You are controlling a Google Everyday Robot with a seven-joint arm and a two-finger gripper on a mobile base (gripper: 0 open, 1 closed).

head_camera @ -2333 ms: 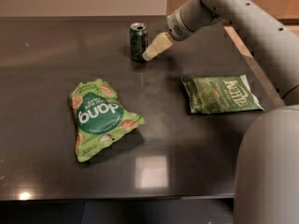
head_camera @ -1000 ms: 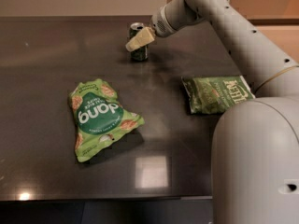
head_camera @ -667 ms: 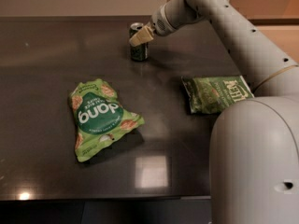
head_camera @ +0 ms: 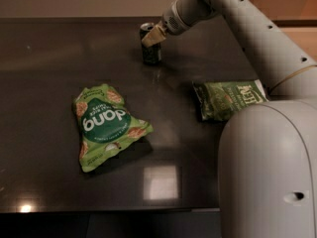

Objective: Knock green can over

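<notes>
The green can (head_camera: 150, 53) is a small dark green drink can with a silver top. It stands slightly tilted at the far middle of the dark table (head_camera: 44, 83). My gripper (head_camera: 152, 35) reaches in from the upper right and grips the can around its upper part, covering part of its rim.
A bright green snack bag (head_camera: 106, 125) lies flat at the front left of the table. A darker green chip bag (head_camera: 229, 99) lies at the right, beside my arm's large white body (head_camera: 267, 167). The table's front edge runs along the bottom.
My gripper has swung left from beside the can to its top right, and now grips it. The can has shifted slightly right and begun to tilt.
</notes>
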